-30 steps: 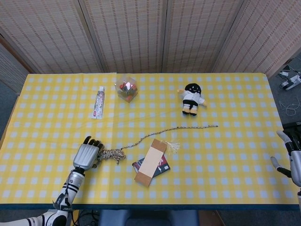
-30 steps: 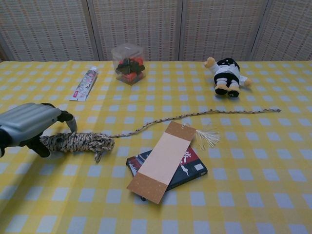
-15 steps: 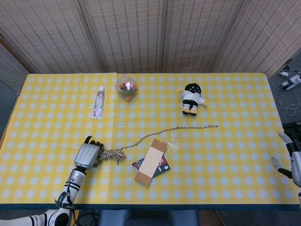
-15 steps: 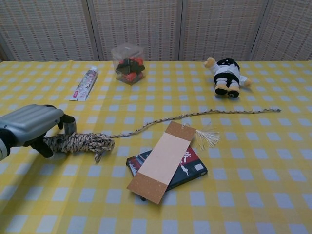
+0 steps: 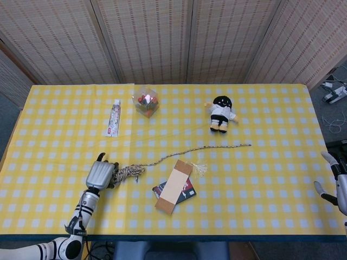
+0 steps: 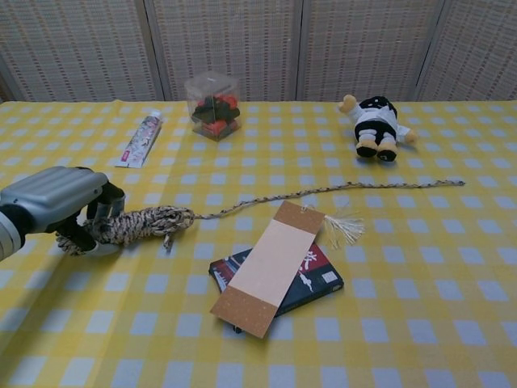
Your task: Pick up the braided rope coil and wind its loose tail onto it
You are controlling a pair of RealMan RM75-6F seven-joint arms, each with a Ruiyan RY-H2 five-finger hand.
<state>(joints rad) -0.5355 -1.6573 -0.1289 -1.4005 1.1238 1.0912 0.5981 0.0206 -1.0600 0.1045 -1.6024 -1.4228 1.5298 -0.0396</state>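
Note:
The braided rope coil (image 5: pixel 128 173) (image 6: pixel 139 224) is a mottled tan and dark bundle at the front left of the yellow checked table. My left hand (image 5: pixel 101 173) (image 6: pixel 55 201) grips its left end, and the coil's right end lies on the cloth. The loose tail (image 5: pixel 200 150) (image 6: pixel 339 191) trails right along the table to a point past the middle. My right hand (image 5: pixel 335 181) hangs at the far right edge of the head view, off the table, fingers apart and holding nothing.
A tan bookmark with a pale tassel (image 5: pixel 174 186) (image 6: pixel 271 267) lies on a dark booklet (image 6: pixel 311 279) just below the tail. Farther back are a tube (image 5: pixel 113 117), a clear box of red and dark pieces (image 5: pixel 145 101) and a small plush doll (image 5: pixel 220 114).
My left hand has closed on the coil. The tail near the coil shifted slightly. The right hand has barely moved.

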